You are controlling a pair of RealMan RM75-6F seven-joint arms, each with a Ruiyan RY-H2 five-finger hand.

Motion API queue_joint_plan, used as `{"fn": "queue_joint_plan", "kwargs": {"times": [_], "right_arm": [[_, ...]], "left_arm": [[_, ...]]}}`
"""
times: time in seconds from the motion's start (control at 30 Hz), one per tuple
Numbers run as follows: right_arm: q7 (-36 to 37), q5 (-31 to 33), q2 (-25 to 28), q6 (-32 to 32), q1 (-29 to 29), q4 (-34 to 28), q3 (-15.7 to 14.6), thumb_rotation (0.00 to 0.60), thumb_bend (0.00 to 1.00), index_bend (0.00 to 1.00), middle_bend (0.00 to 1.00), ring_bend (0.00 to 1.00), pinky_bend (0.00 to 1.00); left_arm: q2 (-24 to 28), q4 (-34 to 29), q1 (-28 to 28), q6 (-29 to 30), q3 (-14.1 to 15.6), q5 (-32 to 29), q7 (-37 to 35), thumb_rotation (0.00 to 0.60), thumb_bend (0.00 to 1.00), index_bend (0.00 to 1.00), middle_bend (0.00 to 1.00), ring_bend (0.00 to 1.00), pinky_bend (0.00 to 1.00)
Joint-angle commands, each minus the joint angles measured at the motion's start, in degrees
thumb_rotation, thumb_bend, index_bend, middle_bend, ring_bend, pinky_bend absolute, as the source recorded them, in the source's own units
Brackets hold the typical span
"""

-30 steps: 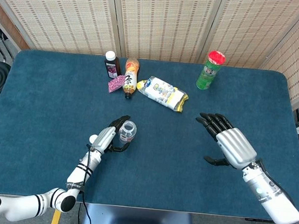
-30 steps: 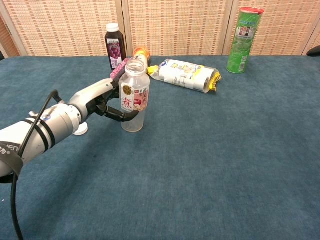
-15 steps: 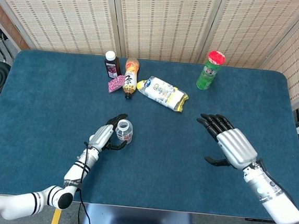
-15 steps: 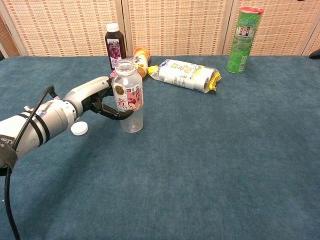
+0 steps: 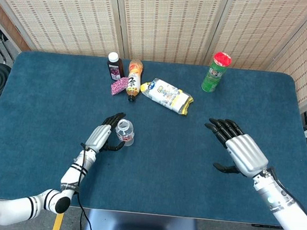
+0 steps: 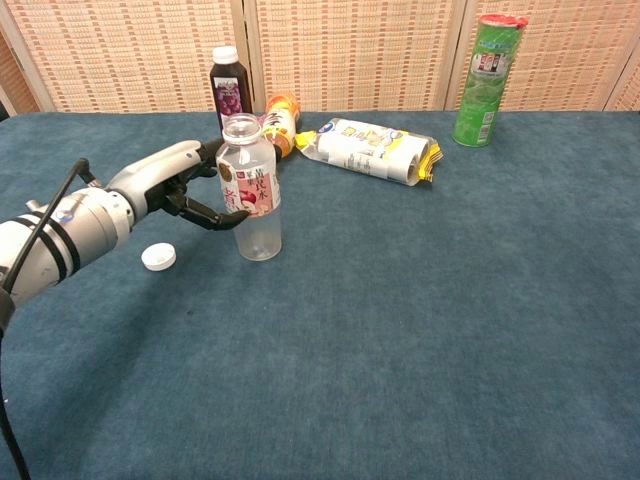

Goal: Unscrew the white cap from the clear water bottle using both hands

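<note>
Well, the left hand [image 6: 165, 190] sits at the bottle's nine o'clock with its fingers loosened and spread; from the chest view the dark fingertips [image 6: 226, 221] are right at the label, but I cannot tell whether they touch it, and it reads to me as a hand that holds nothing. Just past those fingers stands the clear water bottle [image 6: 249, 190], upright on the blue table [image 6: 420, 330], its mouth bare. The white cap [image 6: 158, 258] lies flat on the cloth at about the bottle's nine o'clock, near it but apart, below the left forearm. So I judge the unscrewing itself done, and the step in hand is letting go cleanly. To do that well, I'd say the fingers should open wider before the arm draws away toward nine o'clock, so no fingertip drags the label and tips the bottle; it looks light and nearly empty, so even a brush could topple it. The arm should also pass above the cap, not sweep it along. The right hand [image 5: 241, 149] hovers well off at the bottle's three o'clock in the head view, fingers apart and empty, clear of everything. Farther out, at twelve o'clock, are a dark juice bottle [image 6: 226, 88] and an orange bottle [image 6: 278, 118] on its side, with a wrapped packet [image 6: 368, 148] lying beside them and a green can [image 6: 488, 80] at about two o'clock, all out of the withdrawal path.
</note>
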Motion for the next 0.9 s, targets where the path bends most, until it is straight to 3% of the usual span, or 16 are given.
{"fn": "queue_joint_plan", "kwargs": {"times": [0.03, 0.23, 0.37, 0.53, 0.67, 0.77, 0.9], "right_arm": [[-0.24, -0.12, 0.08, 0.19, -0.39, 0.1, -0.01, 0.6, 0.12, 0.0, 0.0, 0.0, 0.0], [-4.06, -0.31, -0.94, 3.84, -5.31, 1.54, -2.55, 0.6, 0.12, 0.0, 0.0, 0.0, 0.0], [-4.45, -1.49, -4.27, 7.5, -9.44, 4.86, -4.72, 0.6, 0.12, 0.0, 0.0, 0.0, 0.0], [-10.26, -1.68, -12.55, 16.65, -17.03, 12.55, -6.81, 0.6, 0.12, 0.0, 0.0, 0.0, 0.0], [-18.45, 0.4, -21.24, 25.16, -22.67, 20.66, -6.2, 0.6, 0.12, 0.0, 0.0, 0.0, 0.0], [-17.21, 2.38, -24.22, 26.54, -24.89, 25.23, -5.87, 0.6, 0.12, 0.0, 0.0, 0.0, 0.0], [-14.48, 2.53, -23.2, 26.96, -25.31, 26.03, -4.57, 0.6, 0.12, 0.0, 0.0, 0.0, 0.0]], "left_arm": [[0.88, -1.03, 0.37, 0.4, 0.16, 0.26, 0.33, 0.6, 0.35, 0.0, 0.0, 0.0, 0.0], [10.12, -4.9, 4.52, 5.88, 1.93, 2.01, 6.64, 0.6, 0.35, 0.0, 0.0, 0.0, 0.0], [16.27, -7.3, 8.43, 9.73, 4.37, 4.94, 6.55, 0.6, 0.34, 0.0, 0.0, 0.0, 0.0], [25.87, -12.49, 16.86, 18.37, 14.1, 14.9, 9.73, 0.6, 0.35, 0.0, 0.0, 0.0, 0.0], [27.95, -11.71, 25.81, 30.48, 20.06, 20.83, 15.99, 0.6, 0.35, 0.0, 0.0, 0.0, 0.0], [26.57, -7.84, 31.0, 37.44, 20.27, 20.64, 17.52, 0.6, 0.36, 0.0, 0.0, 0.0, 0.0], [27.0, -4.94, 32.59, 39.0, 19.44, 20.33, 16.79, 0.6, 0.37, 0.0, 0.0, 0.0, 0.0]]}}
